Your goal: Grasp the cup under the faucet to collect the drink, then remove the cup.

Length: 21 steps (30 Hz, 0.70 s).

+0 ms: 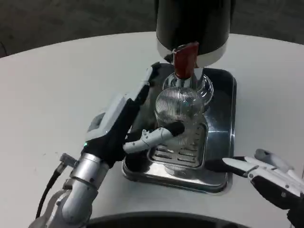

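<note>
A clear ribbed cup [179,110] stands on the slotted grate of a steel drip tray [223,142], right under the red-brown faucet lever [185,60] of a black drink dispenser [194,23]. My left hand [135,118] is open at the left of the cup, with the thumb across its front and fingers stretched out. My right hand [266,175] hovers at the lower right, beside the tray's front corner, fingers stretched out and holding nothing.
The round white table [57,95] spreads to the left and right of the tray. A black cable [47,190] runs along my left forearm at the lower left. The dispenser stands at the table's far side.
</note>
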Each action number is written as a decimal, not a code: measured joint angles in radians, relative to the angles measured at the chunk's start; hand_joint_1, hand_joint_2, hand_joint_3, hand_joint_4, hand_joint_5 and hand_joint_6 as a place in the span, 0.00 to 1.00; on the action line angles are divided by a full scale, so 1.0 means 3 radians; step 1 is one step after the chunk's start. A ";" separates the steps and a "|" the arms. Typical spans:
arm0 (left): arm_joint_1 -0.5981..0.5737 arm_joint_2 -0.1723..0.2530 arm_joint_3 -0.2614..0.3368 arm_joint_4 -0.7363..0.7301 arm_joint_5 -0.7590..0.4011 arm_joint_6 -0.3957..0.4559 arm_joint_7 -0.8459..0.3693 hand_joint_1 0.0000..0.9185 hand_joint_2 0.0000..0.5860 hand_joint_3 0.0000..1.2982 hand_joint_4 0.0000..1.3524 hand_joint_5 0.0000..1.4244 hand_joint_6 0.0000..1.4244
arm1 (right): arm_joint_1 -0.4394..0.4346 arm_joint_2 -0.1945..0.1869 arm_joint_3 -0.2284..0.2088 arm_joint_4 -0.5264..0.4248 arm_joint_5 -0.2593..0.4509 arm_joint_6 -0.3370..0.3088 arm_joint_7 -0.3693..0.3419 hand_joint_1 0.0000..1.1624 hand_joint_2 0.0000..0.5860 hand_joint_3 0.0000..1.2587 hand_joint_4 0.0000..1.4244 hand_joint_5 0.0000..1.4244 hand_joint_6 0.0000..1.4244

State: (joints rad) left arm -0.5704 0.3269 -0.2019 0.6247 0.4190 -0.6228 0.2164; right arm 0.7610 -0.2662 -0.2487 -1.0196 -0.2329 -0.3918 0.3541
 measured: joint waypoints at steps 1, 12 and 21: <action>0.0069 0.0019 0.0047 -0.0096 -0.0069 0.0002 -0.0037 0.04 0.00 0.00 0.00 0.08 0.10 | -0.0003 0.0001 0.0002 0.0001 0.0000 0.0000 0.0000 0.52 0.79 0.20 0.16 0.12 0.00; 0.0770 0.0030 0.0519 -0.1072 -0.0589 0.0157 -0.0292 0.00 0.03 0.03 0.00 0.11 0.12 | -0.0027 0.0033 0.0027 0.0025 0.0000 0.0031 0.0000 0.52 0.80 0.20 0.16 0.12 0.00; 0.1008 -0.0086 0.0770 -0.1793 -0.1546 0.0573 -0.0857 0.00 0.06 0.11 0.07 0.15 0.15 | -0.0049 0.0041 0.0060 0.0033 -0.0002 0.0056 0.0000 0.52 0.80 0.20 0.16 0.12 0.00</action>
State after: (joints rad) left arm -0.2679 0.3011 0.0290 0.0870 -0.0448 -0.4509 -0.0408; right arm 0.7461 -0.2539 -0.2306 -1.0096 -0.2334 -0.3749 0.3541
